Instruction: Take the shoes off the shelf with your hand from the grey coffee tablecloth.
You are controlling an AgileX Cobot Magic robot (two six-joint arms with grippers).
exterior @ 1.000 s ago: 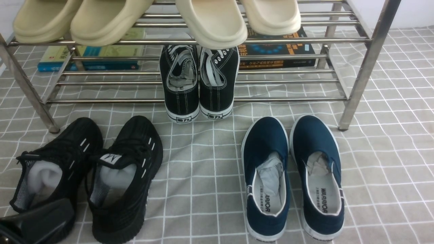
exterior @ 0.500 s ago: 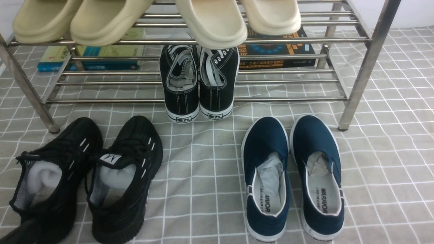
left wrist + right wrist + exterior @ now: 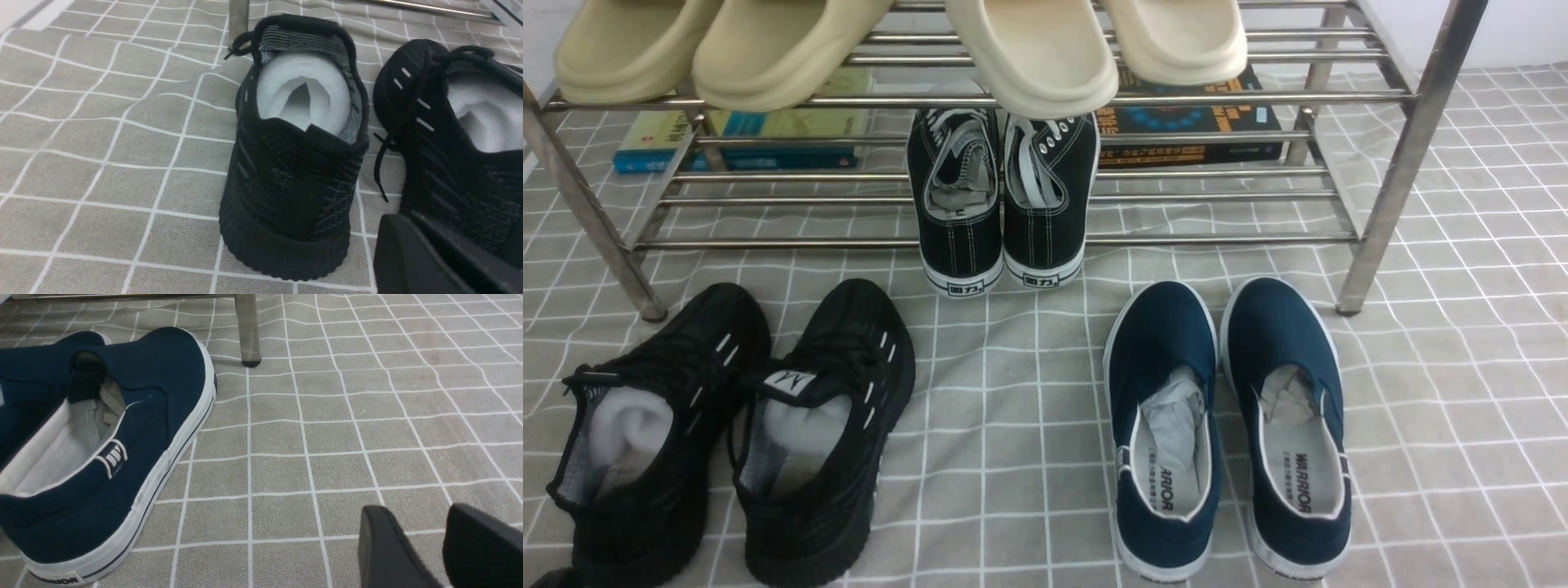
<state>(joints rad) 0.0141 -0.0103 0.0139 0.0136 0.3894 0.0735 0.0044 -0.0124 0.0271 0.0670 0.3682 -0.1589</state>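
Note:
The two black knit shoes, left [image 3: 645, 425] and right [image 3: 821, 425], stand side by side on the grey checked tablecloth [image 3: 1013, 457], in front of the chrome shelf [image 3: 980, 100], heels towards me. White stuffing fills both. In the left wrist view they are close up, one [image 3: 294, 171] beside the other [image 3: 457, 134]. My left gripper [image 3: 470, 245] is low behind their heels; both black fingers show, nearly shut, and it holds nothing. Only a dark sliver at the bottom left corner of the front view may be this gripper. My right gripper [image 3: 427, 531] hovers empty over bare cloth with a narrow gap between its jaws.
Navy slip-ons [image 3: 1225, 425] lie on the cloth at the right, also in the right wrist view [image 3: 122, 428]. Black canvas sneakers [image 3: 1001, 196] sit on the lower tier, beige slippers [image 3: 768, 49] on the upper. Books [image 3: 768, 135] lie behind. Shelf legs [image 3: 1380, 204] stand at both sides.
My left gripper has drawn back out of the bottom left corner of the front view. The black knit shoes stay where they were on the cloth.

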